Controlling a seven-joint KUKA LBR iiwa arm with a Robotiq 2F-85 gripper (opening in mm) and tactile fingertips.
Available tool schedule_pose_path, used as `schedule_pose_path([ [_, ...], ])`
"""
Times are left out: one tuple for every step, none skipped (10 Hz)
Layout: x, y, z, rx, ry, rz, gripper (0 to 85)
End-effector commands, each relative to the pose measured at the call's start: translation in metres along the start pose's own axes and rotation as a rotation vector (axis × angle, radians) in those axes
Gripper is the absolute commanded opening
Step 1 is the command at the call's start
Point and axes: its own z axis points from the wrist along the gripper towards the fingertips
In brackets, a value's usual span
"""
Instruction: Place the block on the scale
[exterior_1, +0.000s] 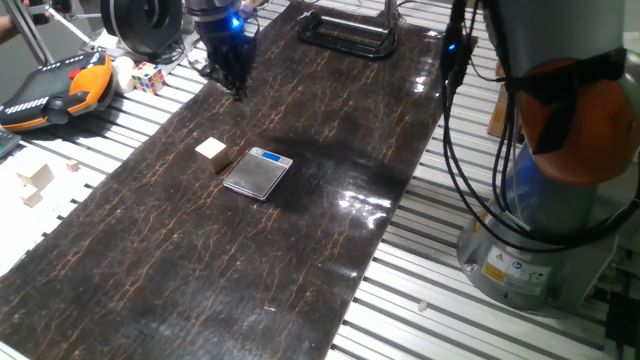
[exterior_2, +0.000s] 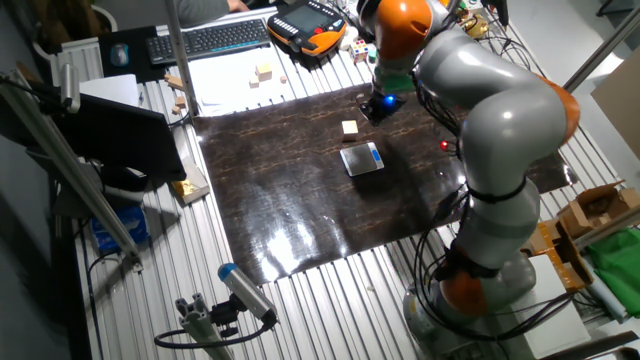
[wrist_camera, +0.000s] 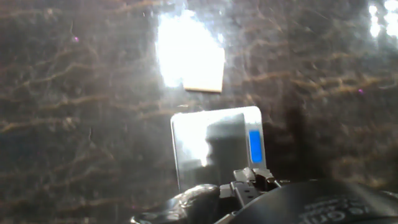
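Hand (exterior_1: 237, 88) hangs above the far end of the mat, well apart from block and scale; fingers point down, nothing visible between them. Whether they are spread or closed, cannot tell: tips are small and dark in both fixed views, and hand view shows only the housing at its lower edge.

Arm (exterior_2: 500, 130): grey segments, orange joints, bent over the tabletop (exterior_1: 480, 320) of ribbed metal slats. Base stands at the side.

Mat (exterior_1: 200, 250): dark, marbled, glossy, strong glare patches.

Pendant (exterior_1: 55, 90): orange and black, lying off the mat at the far corner.

Scale (exterior_1: 258, 173): flat silver-grey, mid-mat, blue strip at the end toward the hand. Platform bare.

Block (exterior_1: 211, 150): tan cube on the mat just beside the scale, a narrow gap between them. In hand view it is partly washed out by glare.

Rubik's cube (exterior_1: 149, 77): off the mat, near the pendant.
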Motion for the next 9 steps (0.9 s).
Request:
schedule_pose_path([
  [-0.042, 0.006, 0.003, 0.003, -0.001, -0.001, 2.0],
  [-0.051, 0.008, 0.006, 0.022, -0.002, -0.011, 2.0],
  [-0.054, 0.006, 0.007, 0.002, 0.0, -0.029, 2.0],
  [-0.054, 0.006, 0.007, -0.009, 0.003, -0.029, 2.0],
  [-0.054, 0.006, 0.007, 0.029, 0.001, -0.025, 2.0],
  [-0.054, 0.006, 0.007, 0.056, 0.003, -0.018, 2.0],
  [-0.054, 0.006, 0.007, 0.056, 0.006, -0.001, 2.0],
  [-0.054, 0.006, 0.007, 0.041, 0.008, 0.022, 2.0],
  [-0.054, 0.006, 0.007, 0.042, 0.012, 0.048, 10.7],
])
